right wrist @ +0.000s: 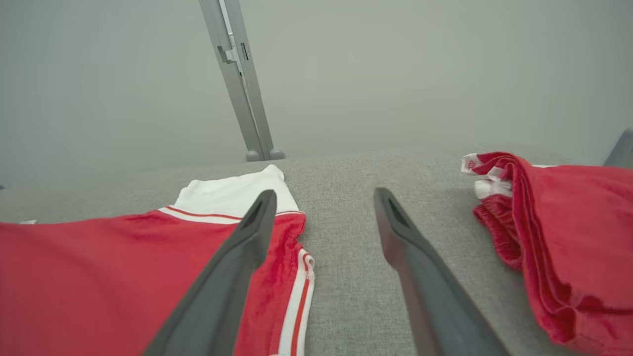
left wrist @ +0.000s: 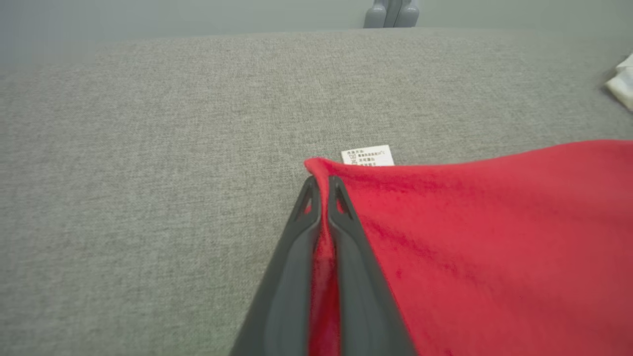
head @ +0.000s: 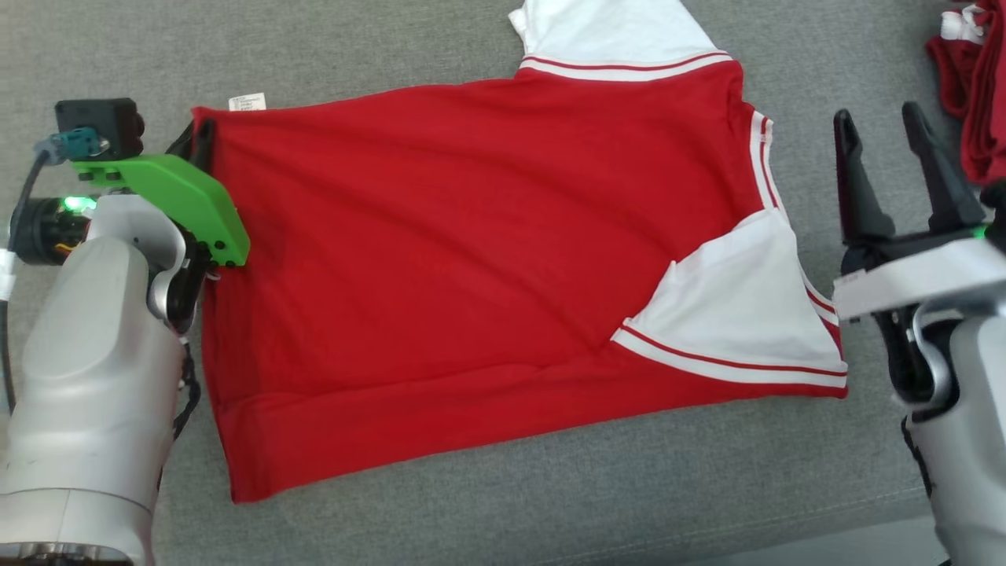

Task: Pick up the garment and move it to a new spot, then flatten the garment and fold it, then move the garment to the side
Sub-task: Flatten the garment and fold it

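The left gripper [left wrist: 319, 192] is pinched shut on the garment [head: 471, 259], with a thin ridge of red cloth caught between its two fingers right at a corner of the hem. Just past the fingertips a white care label [left wrist: 368, 155] pokes out from under the edge, its print too small to read. In the head view most of that gripper is hidden behind its green camera mount [head: 181, 196], and only a dark sliver of finger shows against the cloth.

The garment lies spread on the grey fabric surface [head: 503, 503], reaching from the left gripper across to the right gripper [head: 879, 118]. The right gripper's fingers stand wide apart, holding nothing, just beside the striped edge. They do not touch the surface.

One white sleeve [head: 613, 31] is cut off by the top of the head view. On the right gripper's outer side sits a heap of red clothes [right wrist: 559, 232], partly out of frame, its pieces impossible to tell apart.
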{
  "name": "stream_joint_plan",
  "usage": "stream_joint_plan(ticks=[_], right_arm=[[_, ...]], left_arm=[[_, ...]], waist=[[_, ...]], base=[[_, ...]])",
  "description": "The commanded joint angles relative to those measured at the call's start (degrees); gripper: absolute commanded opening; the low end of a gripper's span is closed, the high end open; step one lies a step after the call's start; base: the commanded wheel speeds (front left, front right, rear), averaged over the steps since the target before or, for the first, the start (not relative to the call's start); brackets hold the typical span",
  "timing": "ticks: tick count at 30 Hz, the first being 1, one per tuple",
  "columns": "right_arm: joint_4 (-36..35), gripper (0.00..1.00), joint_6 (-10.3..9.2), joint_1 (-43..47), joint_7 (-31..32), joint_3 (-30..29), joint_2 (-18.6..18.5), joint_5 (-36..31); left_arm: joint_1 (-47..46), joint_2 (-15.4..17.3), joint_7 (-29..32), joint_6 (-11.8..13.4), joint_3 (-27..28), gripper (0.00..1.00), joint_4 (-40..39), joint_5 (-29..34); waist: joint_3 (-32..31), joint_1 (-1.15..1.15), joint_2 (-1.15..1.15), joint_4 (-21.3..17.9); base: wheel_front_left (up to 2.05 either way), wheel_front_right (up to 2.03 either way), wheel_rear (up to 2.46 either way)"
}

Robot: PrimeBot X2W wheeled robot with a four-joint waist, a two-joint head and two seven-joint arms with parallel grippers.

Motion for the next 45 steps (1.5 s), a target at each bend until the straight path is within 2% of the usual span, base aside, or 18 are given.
stream_joint_plan(ticks=[1,7,14,21,28,29,30,31,32,35,45], right_arm=[[2.35,1.0,-0.08,-3.26,0.62,0.58,-1.18,1.01],[13.73,1.0,-0.08,-16.26,3.27,5.11,-5.03,4.65],[26.3,1.0,-0.08,-31.33,7.57,11.18,-7.74,7.57],[36.51,1.0,-0.08,-43.48,13.89,16.34,-9.04,8.6],[43.79,1.0,-0.08,-50.39,19.87,19.49,-8.94,9.31],[44.49,0.57,-0.08,-50.89,20.72,20.09,-8.79,9.71],[44.96,0.43,-0.09,-50.97,21.34,20.53,-8.74,9.94],[45.01,0.03,-0.09,-51.12,21.25,21.26,-8.86,10.05],[44.75,0.0,-0.09,-51.31,20.74,21.66,-9.02,10.34],[43.68,0.0,-0.09,-50.96,18.69,22.81,-9.8,11.1],[34.72,0.0,-0.09,-44.54,3.88,22.89,-13.59,14.7]], left_arm=[[-1.65,-0.49,-0.81,-0.11,-0.65,0.0,-0.16,-0.5],[-4.59,-3.45,-2.95,-0.13,-3.06,0.0,-0.5,-1.3],[-7.84,-6.15,-5.47,-0.14,-6.05,0.0,-0.5,-2.54],[-9.79,-7.3,-7.47,-0.02,-8.68,0.0,0.61,-4.39],[-10.19,-7.41,-9.26,0.07,-10.45,0.0,2.4,-6.05],[-10.09,-7.3,-9.49,0.12,-10.69,0.0,2.71,-6.43],[-10.0,-7.11,-9.6,0.18,-10.85,0.0,2.92,-6.73],[-9.96,-6.85,-9.76,0.19,-11.1,0.0,3.11,-7.13],[-9.96,-6.69,-9.91,0.19,-11.27,0.0,3.23,-7.41],[-9.87,-5.9,-10.34,0.19,-11.94,0.0,3.14,-8.11],[-8.51,-2.42,-15.05,0.43,-12.12,0.0,-1.26,-7.33]], waist=[[0.78,0.0,0.0,1.74],[4.31,0.0,0.0,5.94],[9.25,0.0,0.0,10.32],[12.42,0.0,0.0,12.82],[13.2,0.0,0.0,13.77],[13.17,0.0,0.0,13.74],[13.11,0.0,0.0,13.66],[13.02,0.0,0.0,13.54],[12.94,0.0,0.0,13.45],[12.45,0.0,0.0,12.71],[8.49,0.0,0.0,9.88]], base=[[0.0,0.0,0.0],[0.0,0.0,0.0],[0.0,0.0,0.0],[0.0,0.0,0.0],[0.0,0.0,0.0],[0.0,0.0,0.0],[0.0,0.0,0.0],[0.0,0.0,0.0],[0.0,0.0,0.0],[0.0,0.0,0.0],[0.0,0.0,0.0]])
